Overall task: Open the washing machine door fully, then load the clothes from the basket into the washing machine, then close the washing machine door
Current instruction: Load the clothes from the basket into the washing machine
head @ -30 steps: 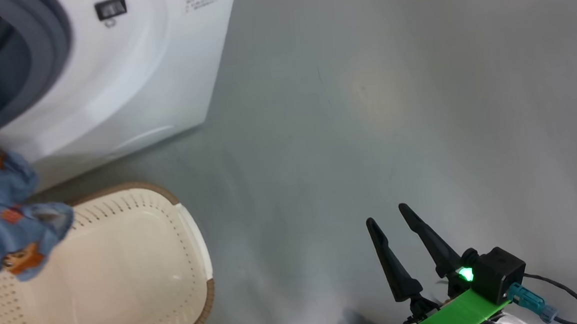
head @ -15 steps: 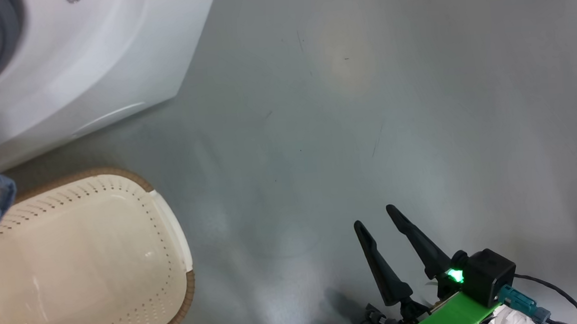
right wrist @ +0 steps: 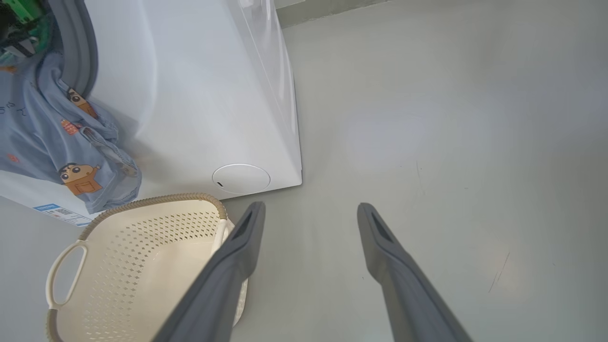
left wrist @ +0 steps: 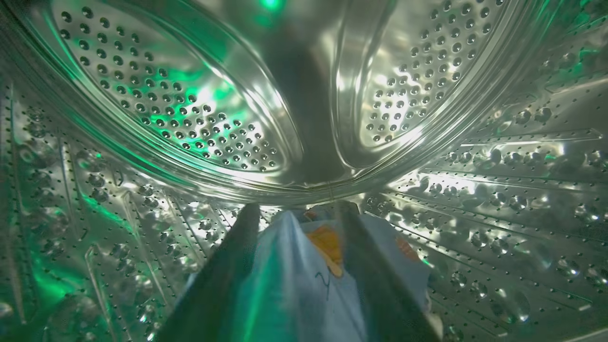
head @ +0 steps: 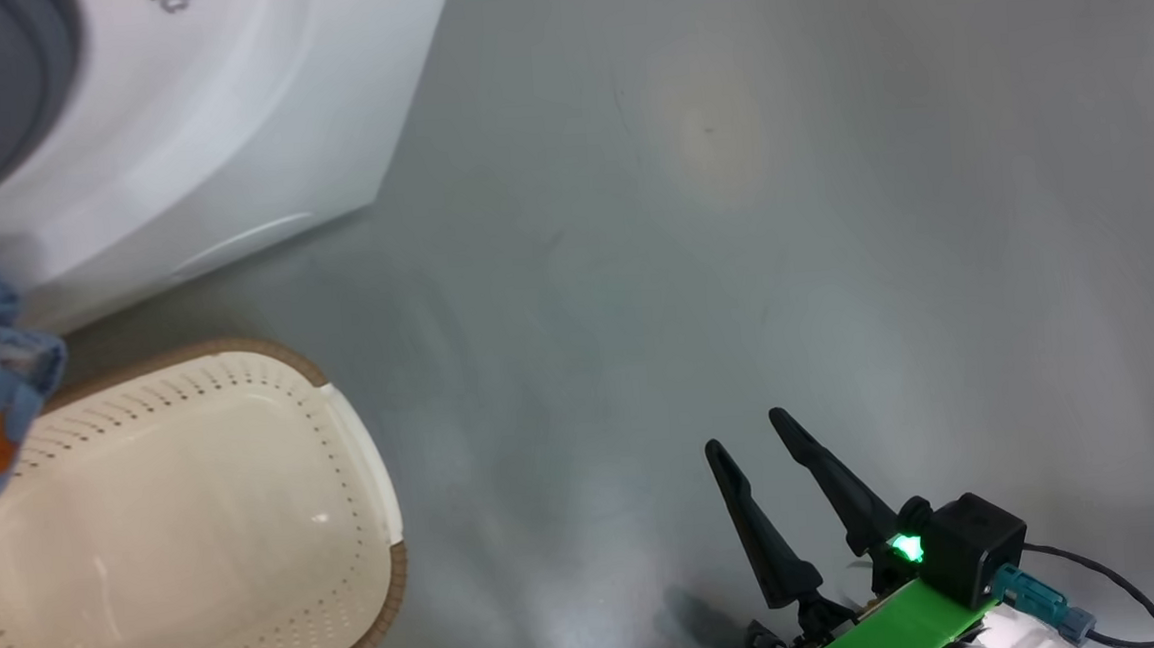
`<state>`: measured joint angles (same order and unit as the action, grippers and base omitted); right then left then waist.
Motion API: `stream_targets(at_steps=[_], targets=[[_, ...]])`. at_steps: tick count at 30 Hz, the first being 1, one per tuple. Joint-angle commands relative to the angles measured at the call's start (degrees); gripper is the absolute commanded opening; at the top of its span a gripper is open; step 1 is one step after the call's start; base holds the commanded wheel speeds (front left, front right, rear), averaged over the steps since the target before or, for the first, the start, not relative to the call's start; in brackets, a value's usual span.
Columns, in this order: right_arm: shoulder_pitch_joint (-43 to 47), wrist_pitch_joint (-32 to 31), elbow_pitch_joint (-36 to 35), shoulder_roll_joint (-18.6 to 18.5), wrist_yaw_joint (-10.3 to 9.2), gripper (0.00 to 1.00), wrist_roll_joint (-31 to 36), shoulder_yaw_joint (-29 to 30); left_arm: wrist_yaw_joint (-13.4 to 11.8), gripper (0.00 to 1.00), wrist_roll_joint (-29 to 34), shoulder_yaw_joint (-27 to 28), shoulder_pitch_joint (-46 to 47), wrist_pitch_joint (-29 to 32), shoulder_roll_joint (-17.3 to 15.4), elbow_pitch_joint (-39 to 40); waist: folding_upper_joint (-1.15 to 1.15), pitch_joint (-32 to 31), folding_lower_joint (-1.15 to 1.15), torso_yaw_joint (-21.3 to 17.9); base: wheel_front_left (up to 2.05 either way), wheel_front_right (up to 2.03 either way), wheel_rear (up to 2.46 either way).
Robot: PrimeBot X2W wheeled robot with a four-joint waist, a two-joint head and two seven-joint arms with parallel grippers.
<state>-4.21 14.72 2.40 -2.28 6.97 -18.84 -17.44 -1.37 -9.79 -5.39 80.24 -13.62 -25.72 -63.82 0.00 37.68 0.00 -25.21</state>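
Your left gripper is deep in the steel drum, jaws apart with the clothes between them; you cannot tell whether they pinch. At the head view's left edge cloth still trails over the empty basket, so the loading is not yet finished. Lower right, your right gripper hangs spread, holding nothing.
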Motion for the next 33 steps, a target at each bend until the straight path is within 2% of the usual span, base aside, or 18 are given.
stream_targets(at_steps=[1,8,15,25,33], targets=[[0.0,0.3,-0.6,-0.6,0.52,1.0,-0.7,-0.8,-0.8,1.0,0.9,-0.2,0.6,-0.1,-1.7,0.4,0.0,-1.1,0.0,0.9,0.0,0.0,0.0],[-0.3,0.3,0.0,-0.6,0.52,1.0,0.2,-0.1,-3.0,1.0,0.8,-1.2,0.0,-0.5,1.1,-3.0,0.0,-3.7,0.0,3.2,0.0,0.0,0.0],[-1.1,0.3,1.3,-0.6,0.52,1.0,1.3,1.1,-4.3,1.0,0.6,-2.4,-3.8,-1.2,5.4,-3.2,0.0,-7.2,0.0,7.7,0.0,0.0,0.0],[-2.6,0.3,2.6,-0.6,0.52,1.0,3.5,3.6,-4.6,1.0,-0.7,-2.9,-12.7,-1.4,11.6,2.3,0.0,-11.0,0.0,14.4,0.0,0.0,0.0],[-2.7,0.3,2.7,-0.6,0.52,1.0,5.6,6.8,-3.3,1.0,-2.0,-3.6,-22.0,-1.4,17.4,9.3,0.0,-13.3,0.0,20.2,0.0,0.0,0.0]])
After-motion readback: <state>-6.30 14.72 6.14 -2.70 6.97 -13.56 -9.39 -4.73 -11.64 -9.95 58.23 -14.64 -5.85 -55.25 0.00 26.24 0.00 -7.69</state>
